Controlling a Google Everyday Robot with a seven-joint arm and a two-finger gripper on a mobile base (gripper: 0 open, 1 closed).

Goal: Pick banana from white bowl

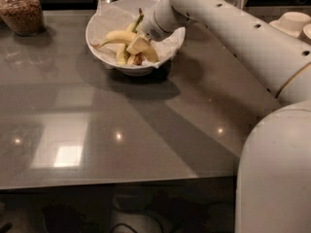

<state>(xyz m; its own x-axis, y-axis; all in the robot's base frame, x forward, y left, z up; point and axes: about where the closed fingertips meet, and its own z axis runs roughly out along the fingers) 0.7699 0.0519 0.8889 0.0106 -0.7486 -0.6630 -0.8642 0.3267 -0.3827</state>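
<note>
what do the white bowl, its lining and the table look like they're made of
The bowl looks like glazed ceramic, with a smooth white wall, though plastic is possible. The lining seems to be thin paper, creased and overhanging the rim. The table is grey polished stone or laminate, showing bright reflections. The gripper sits in the bowl at the banana.

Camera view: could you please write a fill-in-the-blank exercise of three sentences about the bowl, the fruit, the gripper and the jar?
1. The white bowl is lined with crinkled white ____.
2. The gripper is down inside the bowl, right at the long, bright ____ banana.
3. In the picture, the glass jar stands to the ____ of the bowl.

Missing words: paper; yellow; left.
</note>
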